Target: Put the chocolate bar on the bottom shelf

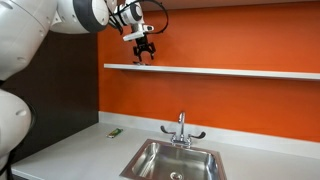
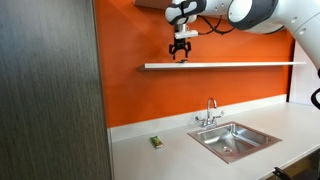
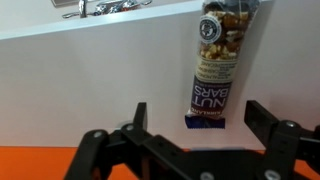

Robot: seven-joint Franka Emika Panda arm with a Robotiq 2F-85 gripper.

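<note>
Wrist view shows us the chocolate bar, its dark wrapper printed "NUT BARS" in white. It lies flat on the bottom shelf at twelve o'clock from the gripper, whose jaws stand spread wide, holding nothing. In both exterior views we see that white shelf crossing an orange wall, with a steel sink in a pale countertop below.

Countertop: grey-white countertop, across the lower half in both exterior views.
Green item: small flat green item on bare counter, left of the sink.
Sink: steel, set into the counter, faucet at its back edge.
Bottom shelf: white bottom shelf; the chocolate bar lies flat on it in the wrist view, upper right.
</note>
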